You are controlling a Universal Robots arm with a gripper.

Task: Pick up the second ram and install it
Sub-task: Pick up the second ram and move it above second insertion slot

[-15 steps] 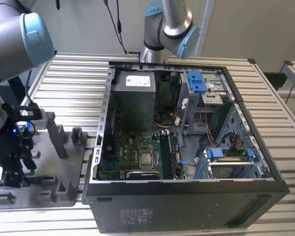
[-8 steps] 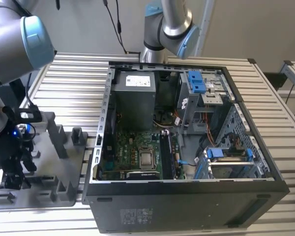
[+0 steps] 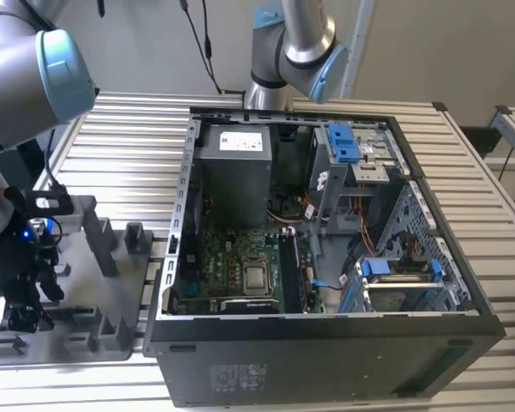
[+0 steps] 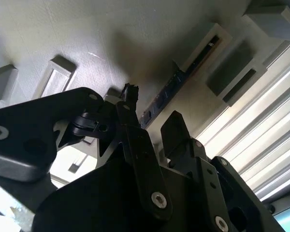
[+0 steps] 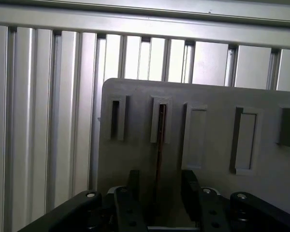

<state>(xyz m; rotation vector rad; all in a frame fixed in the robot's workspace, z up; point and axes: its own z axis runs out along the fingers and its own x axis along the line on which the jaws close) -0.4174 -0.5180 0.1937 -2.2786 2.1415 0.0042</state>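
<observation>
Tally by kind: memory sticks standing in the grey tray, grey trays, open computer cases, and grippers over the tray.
memory stick: 1
grey tray: 1
computer case: 1
gripper: 1
Total: 4

Arm: the silver metal robot arm with light blue caps (image 3: 34, 69) bends down at the exterior view's left.
Gripper: the black two-finger gripper (image 3: 21, 319) points down.
Fingers: both black fingers (image 5: 188, 186) are spread apart.

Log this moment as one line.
phase: pre-grasp | end effector: open, astride second ram | second ram: standing on edge in gray holder slot | install: not done
</observation>
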